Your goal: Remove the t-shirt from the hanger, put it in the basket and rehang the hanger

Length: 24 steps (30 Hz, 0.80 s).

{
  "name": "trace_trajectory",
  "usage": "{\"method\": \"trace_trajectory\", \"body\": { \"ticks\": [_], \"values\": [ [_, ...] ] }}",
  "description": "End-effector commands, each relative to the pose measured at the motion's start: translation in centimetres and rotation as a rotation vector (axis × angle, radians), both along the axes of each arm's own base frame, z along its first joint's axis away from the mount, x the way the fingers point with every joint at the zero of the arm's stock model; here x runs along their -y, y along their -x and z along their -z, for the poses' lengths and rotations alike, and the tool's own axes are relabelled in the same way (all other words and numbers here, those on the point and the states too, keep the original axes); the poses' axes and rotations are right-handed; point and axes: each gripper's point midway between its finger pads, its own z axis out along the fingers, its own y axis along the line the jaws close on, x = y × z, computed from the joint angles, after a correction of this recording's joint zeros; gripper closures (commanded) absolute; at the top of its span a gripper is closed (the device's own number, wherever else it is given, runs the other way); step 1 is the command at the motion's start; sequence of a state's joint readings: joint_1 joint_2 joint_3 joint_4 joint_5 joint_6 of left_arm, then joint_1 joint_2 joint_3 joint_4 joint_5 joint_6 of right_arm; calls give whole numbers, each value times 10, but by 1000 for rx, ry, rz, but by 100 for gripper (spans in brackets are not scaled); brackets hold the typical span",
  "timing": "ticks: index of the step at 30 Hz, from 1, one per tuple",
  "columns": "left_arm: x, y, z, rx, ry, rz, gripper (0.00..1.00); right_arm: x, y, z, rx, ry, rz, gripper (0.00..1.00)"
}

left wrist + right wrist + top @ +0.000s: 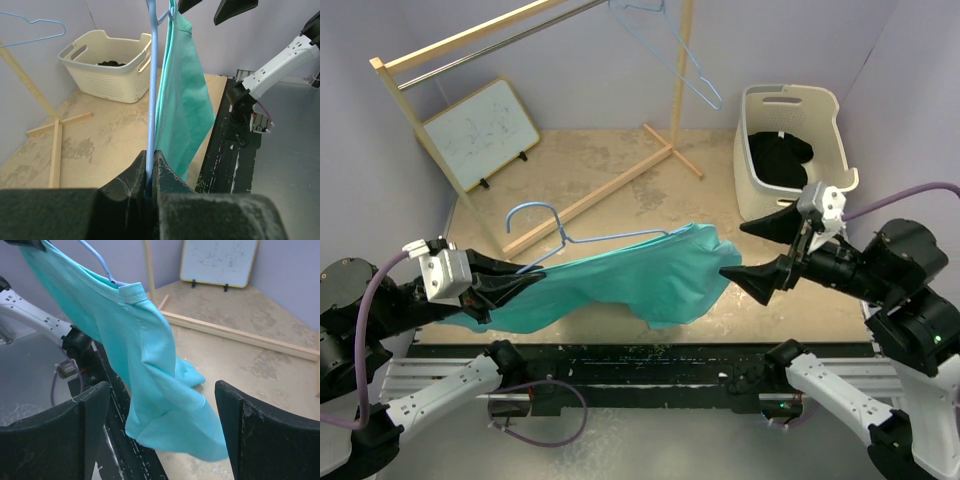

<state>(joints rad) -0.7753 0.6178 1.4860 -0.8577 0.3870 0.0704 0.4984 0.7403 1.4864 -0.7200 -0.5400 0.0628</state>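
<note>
Standing behind the 2 arms, I saw the left pincer pressed together on the thin blue wire of the hanger, holding it up above the worktop so that its hook pointed away toward the back wall. The teal t-shirt was on that hanger, its collar drawn taut below the hook, and it was stretched sideways between the 2 arms with its loose lower part sagging toward the near edge of the worktop. The right pincer stood with its fingers wide apart at the shirt's right end; the cloth hung in front of the gap between them, and I could not tell whether the lower fingertip touched it. Behind the right arm sat a cream laundry basket with a dark garment lying inside. A wooden clothes rack stood at the back with 1 more blue hanger dangling from its rail, and a small whiteboard leaned by the left wall.
</note>
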Motion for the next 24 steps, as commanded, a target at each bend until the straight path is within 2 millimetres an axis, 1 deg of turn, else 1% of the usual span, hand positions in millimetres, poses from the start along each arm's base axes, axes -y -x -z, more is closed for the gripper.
{"method": "trace_trajectory", "body": {
  "ticks": [1, 5, 6, 7, 8, 10, 11, 12, 14, 15, 17, 19, 21, 24],
  "values": [
    [3, 8, -20, 48, 68, 43, 100, -23, -11, 4, 17, 0, -107, 15],
    [4, 7, -19, 43, 70, 42, 100, -32, -17, 12, -1, 2, -142, 21],
    [4, 6, -18, 44, 72, 40, 100, -34, -18, 15, -17, -1, -149, 25],
    [4, 6, -18, 44, 72, 38, 100, -35, -20, 18, -35, 2, -149, 33],
    [4, 5, -18, 44, 72, 32, 100, -36, -22, 21, -52, 8, -141, 49],
    [2, 2, -19, 49, 74, 12, 100, -31, -33, 28, -88, 30, -72, 98],
    [0, 1, -20, 56, 78, -1, 100, -28, -36, 32, -109, 42, -41, 100],
    [-3, -1, -22, 62, 81, -18, 100, -25, -38, 34, -120, 46, -17, 100],
    [-9, -3, -26, 77, 90, -53, 100, -10, -52, 40, -136, 70, 113, 100],
    [-12, -4, -28, 84, 95, -66, 100, -1, -61, 44, -146, 82, 192, 100],
    [-15, -3, -30, 92, 101, -78, 100, 24, -82, 53, -186, 109, 397, 100],
    [-18, -1, -31, 94, 102, -80, 100, 49, -99, 62, -220, 138, 578, 100],
    [-18, 0, -31, 92, 100, -77, 100, 62, -108, 67, -243, 151, 681, 100],
    [-21, 3, -32, 92, 106, -76, 100, 73, -115, 72, -261, 167, 765, 100]
  ]
}}
